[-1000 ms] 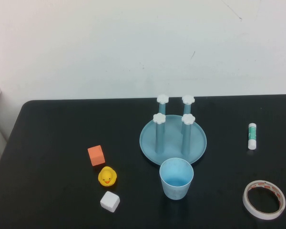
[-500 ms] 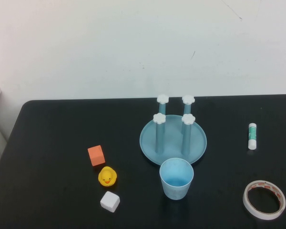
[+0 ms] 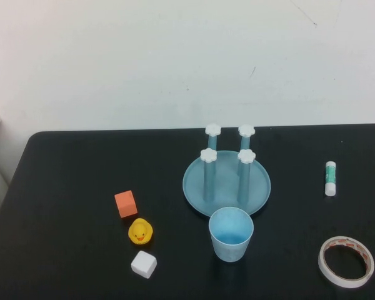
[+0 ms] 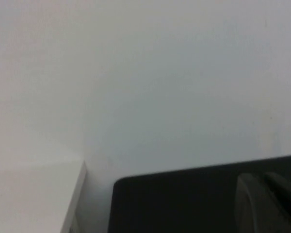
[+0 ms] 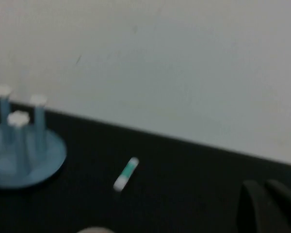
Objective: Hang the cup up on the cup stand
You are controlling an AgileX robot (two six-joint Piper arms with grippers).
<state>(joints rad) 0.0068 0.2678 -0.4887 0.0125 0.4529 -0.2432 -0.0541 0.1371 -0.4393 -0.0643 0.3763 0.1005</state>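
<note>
Pale blue tapered cup (image 3: 230,233) stands upright, rim up; left tool (image 4: 269,204) and right tool (image 5: 269,206) both shut and empty.

A lab-style test bench, bare white wall (image 3: 175,56) behind a black table (image 3: 69,175), small unrelated props spread across it, orange block (image 3: 125,204), rubber duck (image 3: 140,231), white cube (image 3: 144,264), glue stick (image 3: 330,178), tape roll (image 3: 346,261) at the near right corner
</note>
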